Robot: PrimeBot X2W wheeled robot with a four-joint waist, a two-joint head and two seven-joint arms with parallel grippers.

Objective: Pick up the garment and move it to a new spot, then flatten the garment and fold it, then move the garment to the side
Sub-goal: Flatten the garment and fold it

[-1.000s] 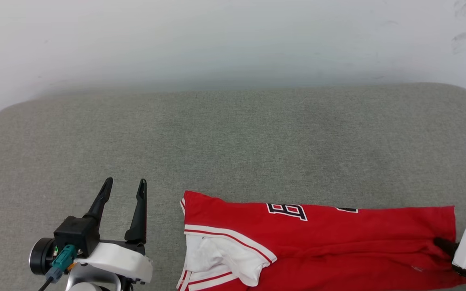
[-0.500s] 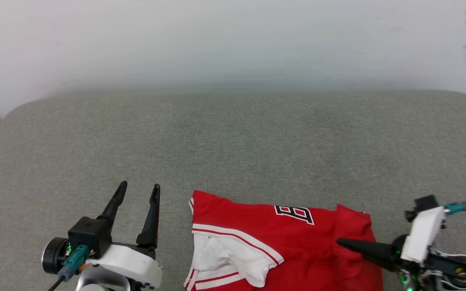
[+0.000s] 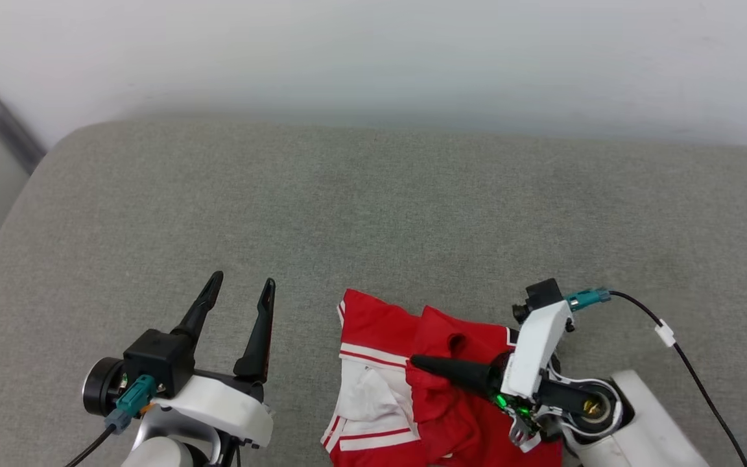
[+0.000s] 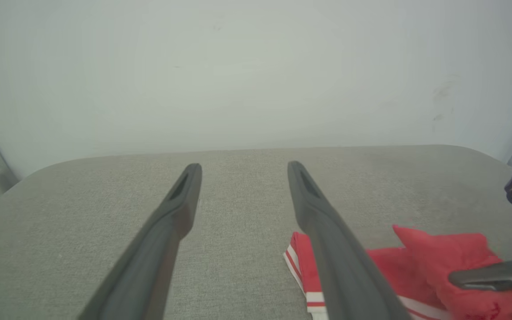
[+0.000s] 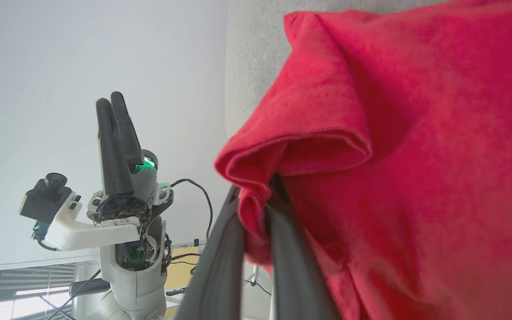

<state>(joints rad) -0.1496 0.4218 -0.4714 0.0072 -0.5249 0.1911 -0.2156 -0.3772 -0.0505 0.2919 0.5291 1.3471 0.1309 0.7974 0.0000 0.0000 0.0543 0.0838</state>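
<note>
Over the last second the right tool (image 3: 415, 361) has swept in from the far right edge of the head view toward the left tool (image 3: 244, 280). It has dragged one end of the garment (image 3: 373, 321) with it. The garment was stretched out long before and is now doubled into a short bunch. The head camera has shifted too.

In the head view the right tool's two dark fingers are pressed together, pinching a raised fold of red cloth, and point toward the left tool. The garment lies on the grey padded surface (image 3: 373, 207) beneath and ahead of that tool. Its white panel and striped trim are on the side nearer the left tool. The left tool sits apart from the cloth, fingers spread, with nothing between them.

In the left wrist view the spread fingers stand over bare grey surface. The garment lies just beyond the finger on the other arm's side, and the right tool's dark tip rests on the red heap.

In the right wrist view the two fingers clamp a red fold that drapes over their tips. The left tool stands well off to one side against the pale wall (image 5: 38, 66).
</note>
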